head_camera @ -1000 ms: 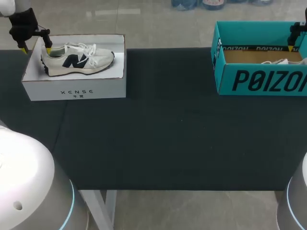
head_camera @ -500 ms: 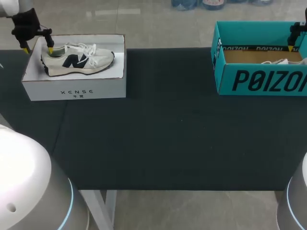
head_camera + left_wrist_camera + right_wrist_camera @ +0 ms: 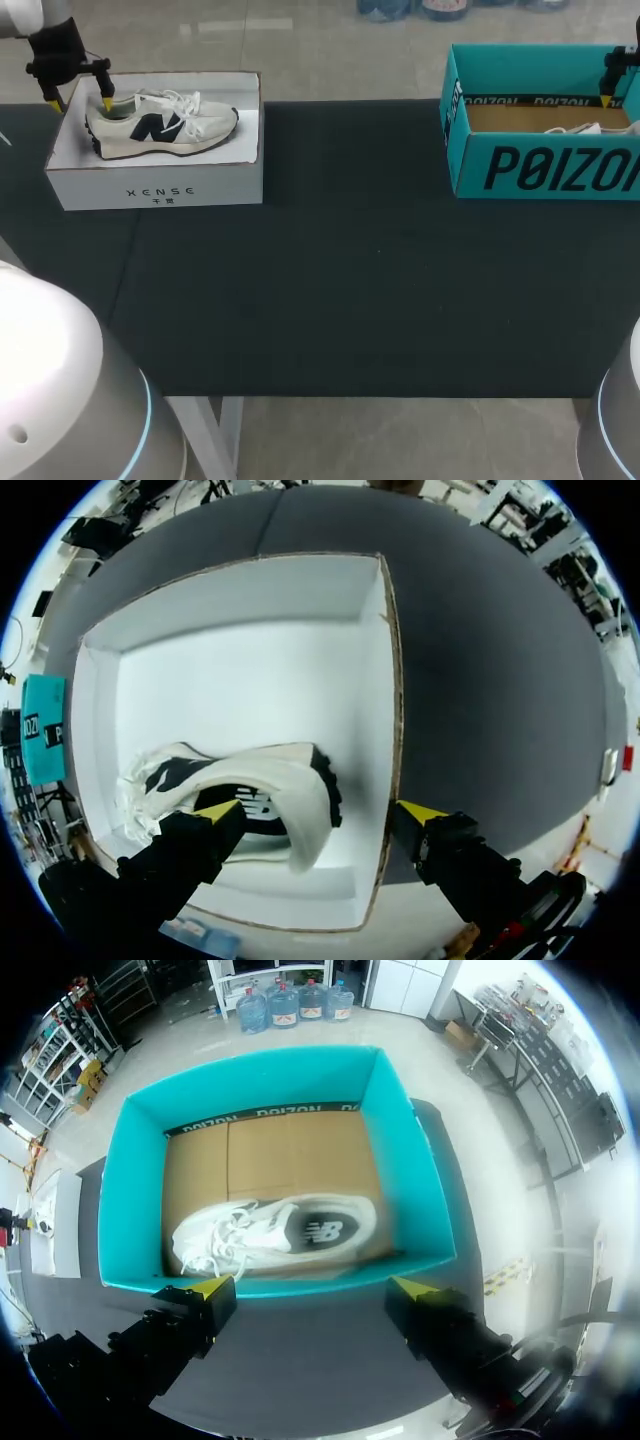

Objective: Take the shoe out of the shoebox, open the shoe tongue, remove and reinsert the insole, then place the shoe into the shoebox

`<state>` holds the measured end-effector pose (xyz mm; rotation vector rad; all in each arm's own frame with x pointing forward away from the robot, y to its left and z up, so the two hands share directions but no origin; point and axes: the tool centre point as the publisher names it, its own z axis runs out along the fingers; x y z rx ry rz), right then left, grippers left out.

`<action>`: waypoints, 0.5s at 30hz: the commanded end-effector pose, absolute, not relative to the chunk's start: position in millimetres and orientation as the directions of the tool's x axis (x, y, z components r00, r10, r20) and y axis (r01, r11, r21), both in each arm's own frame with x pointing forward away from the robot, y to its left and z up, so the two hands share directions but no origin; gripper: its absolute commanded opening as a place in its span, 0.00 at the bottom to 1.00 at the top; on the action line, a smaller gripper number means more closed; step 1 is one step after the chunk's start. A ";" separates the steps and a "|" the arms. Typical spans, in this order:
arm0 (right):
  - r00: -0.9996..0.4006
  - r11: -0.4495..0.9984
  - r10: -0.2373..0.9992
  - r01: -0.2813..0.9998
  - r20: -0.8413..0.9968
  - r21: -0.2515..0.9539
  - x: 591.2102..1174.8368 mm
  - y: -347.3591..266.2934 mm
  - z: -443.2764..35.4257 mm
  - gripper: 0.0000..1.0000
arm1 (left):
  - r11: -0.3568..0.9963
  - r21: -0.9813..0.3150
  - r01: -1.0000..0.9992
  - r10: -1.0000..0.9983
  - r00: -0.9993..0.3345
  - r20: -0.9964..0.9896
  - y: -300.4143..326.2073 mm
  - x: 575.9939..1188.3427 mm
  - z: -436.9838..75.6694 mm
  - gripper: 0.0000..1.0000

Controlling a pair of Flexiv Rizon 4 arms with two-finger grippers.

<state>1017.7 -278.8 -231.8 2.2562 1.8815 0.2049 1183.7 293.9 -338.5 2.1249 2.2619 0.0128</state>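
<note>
Dark table (image 3: 350, 280), 2 boxes at its far edge. The left gripper (image 3: 80, 103) hangs over one end of the white box (image 3: 160, 185), fingers spread wide and gripping nothing. 1 finger is inside the box beside the heel of the shoe (image 3: 250, 790), and the other is outside the end wall. The shoe lies in the box with its heel under the gripper. Its toe points away past the inner finger, and its long axis follows the line of the 2 fingertips. The right gripper (image 3: 312, 1287), also wide apart and empty, hangs above the teal box (image 3: 130, 1210). A second shoe (image 3: 270, 1232) lies crosswise inside that box, just ahead of the fingers.
</note>
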 end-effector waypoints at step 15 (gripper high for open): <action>0.183 -0.173 0.983 0.955 -0.019 0.239 1017.0 -278.7 -231.7 1.00 | 0.070 0.022 0.997 0.997 -0.070 -0.016 290.5 1197.2 -354.5 0.27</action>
